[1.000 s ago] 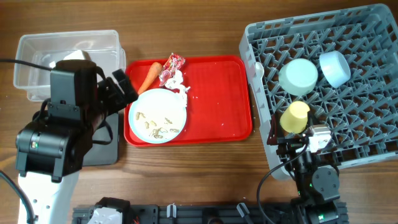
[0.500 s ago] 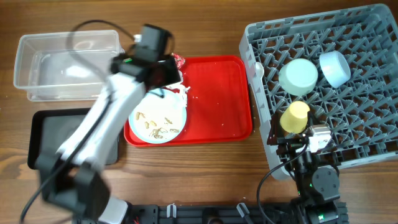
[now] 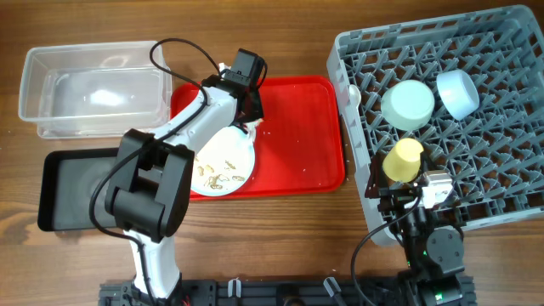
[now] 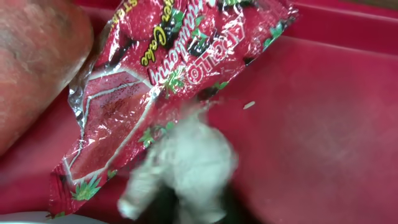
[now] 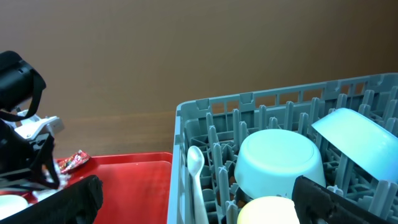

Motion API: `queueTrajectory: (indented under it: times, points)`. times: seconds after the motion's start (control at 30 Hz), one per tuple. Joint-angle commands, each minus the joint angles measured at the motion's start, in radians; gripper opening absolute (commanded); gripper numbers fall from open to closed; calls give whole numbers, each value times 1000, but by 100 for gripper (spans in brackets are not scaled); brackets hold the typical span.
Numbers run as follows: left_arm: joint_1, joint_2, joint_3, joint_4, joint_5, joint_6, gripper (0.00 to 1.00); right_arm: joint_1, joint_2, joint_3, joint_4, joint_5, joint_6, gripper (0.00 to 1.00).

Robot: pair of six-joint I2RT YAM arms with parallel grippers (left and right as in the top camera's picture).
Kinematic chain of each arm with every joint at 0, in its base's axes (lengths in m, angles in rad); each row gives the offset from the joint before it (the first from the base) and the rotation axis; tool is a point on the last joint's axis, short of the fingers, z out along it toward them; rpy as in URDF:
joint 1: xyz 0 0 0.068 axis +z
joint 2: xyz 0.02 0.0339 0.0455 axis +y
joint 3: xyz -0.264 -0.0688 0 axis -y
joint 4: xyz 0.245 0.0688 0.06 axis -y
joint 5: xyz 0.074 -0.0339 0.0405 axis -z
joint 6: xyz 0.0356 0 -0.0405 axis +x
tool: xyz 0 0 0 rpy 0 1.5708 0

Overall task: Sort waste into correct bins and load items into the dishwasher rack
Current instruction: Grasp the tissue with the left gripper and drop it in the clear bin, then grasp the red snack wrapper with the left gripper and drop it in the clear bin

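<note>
The wrapper lies in the red tray's far-left corner, with the tissue touching its lower edge and the carrot just beside it. We have just swung the left gripper away from the clear tub down to the tissue. Its jaws are nearly shut and still closing. We judge another pick is starting. The right gripper sits spread and empty at the dishwasher rack.

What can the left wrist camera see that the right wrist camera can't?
Only the left wrist: the writing on the wrapper, plus the white tissue and the carrot by it. Only the right wrist: the dishwasher rack with the white spoon, pale green bowl and light blue bowl. Both: the red tray and wrapper.
</note>
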Motion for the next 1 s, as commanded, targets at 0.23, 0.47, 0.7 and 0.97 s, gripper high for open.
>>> queueTrajectory:
  times: [0.23,0.47,0.7,0.97]
  points:
    - [18,-291,113,-143,33,-24,4,-4,-6,-1,5,-4,3,100]
    - [167,-406,113,-173,-263,-24,4,-4,-6,-1,5,-4,3,100]
    - [375,-288,110,-140,-292,-23,4,-4,-6,-1,5,-4,4,100]
    - [450,-259,119,-113,-76,-19,59,-4,-6,-1,5,-4,4,100]
